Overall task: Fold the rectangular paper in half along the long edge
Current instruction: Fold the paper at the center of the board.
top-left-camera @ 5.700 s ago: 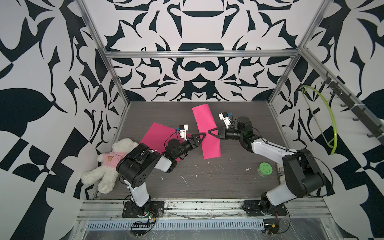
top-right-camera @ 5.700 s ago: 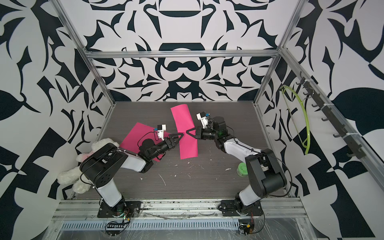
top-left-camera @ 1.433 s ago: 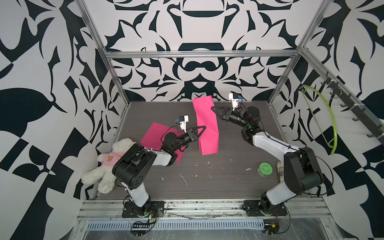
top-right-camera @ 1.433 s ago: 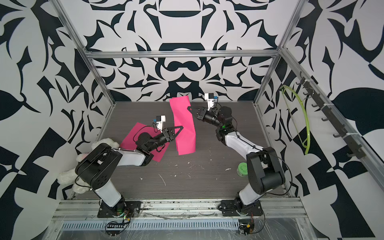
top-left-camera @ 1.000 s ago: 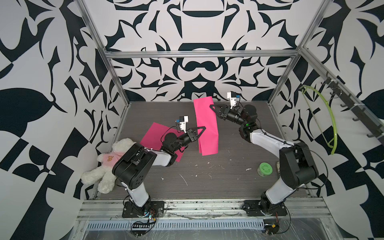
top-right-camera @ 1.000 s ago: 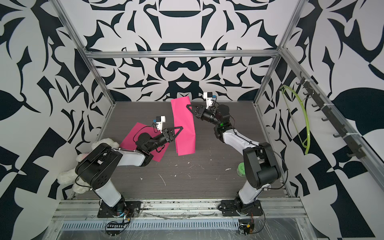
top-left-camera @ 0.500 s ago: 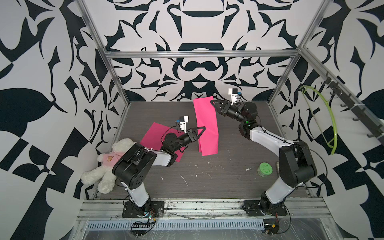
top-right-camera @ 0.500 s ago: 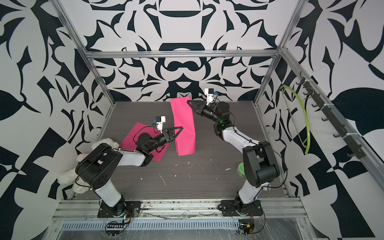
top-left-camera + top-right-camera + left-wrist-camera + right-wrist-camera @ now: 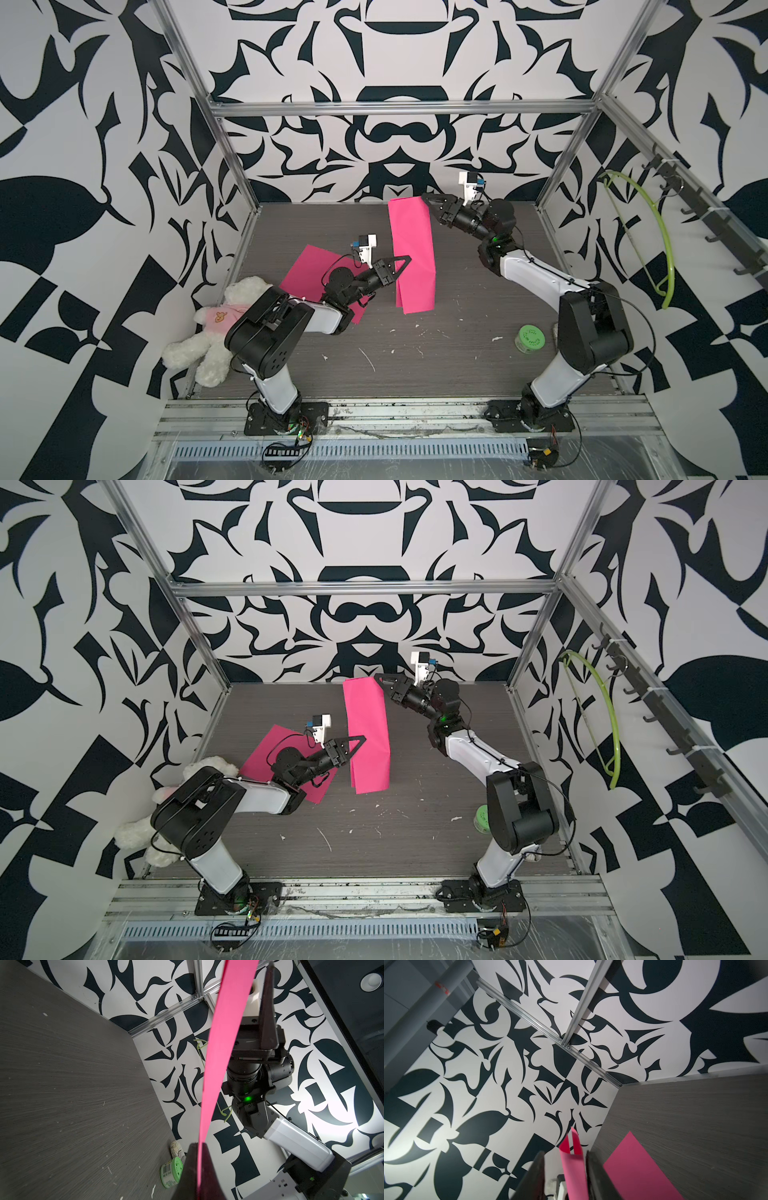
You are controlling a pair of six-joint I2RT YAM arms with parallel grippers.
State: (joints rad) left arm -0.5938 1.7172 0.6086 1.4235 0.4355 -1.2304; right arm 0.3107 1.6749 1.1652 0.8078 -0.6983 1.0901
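The pink rectangular paper [image 9: 411, 253] [image 9: 368, 737] is held up off the table, doubled over lengthwise, with its long side running from far to near. My left gripper [image 9: 405, 259] [image 9: 360, 739] is shut on its left edge. In the left wrist view the left gripper [image 9: 198, 1145] pinches the sheet [image 9: 224, 1032] edge-on. My right gripper [image 9: 427, 200] [image 9: 379, 679] is at the paper's far right corner. In the right wrist view the right gripper [image 9: 565, 1153] is only partly open, with the paper's two layers [image 9: 574, 1172] between the spread fingers.
A second pink sheet [image 9: 309, 270] [image 9: 637, 1169] lies flat under the left arm. A white teddy bear [image 9: 216, 332] sits at the left wall. A green tub [image 9: 531, 338] [image 9: 171, 1172] stands by the right arm's base. A green hanger [image 9: 660, 249] hangs on the right wall.
My right gripper has crept along the paper's right edge to the far corner. The left gripper and the paper have risen.
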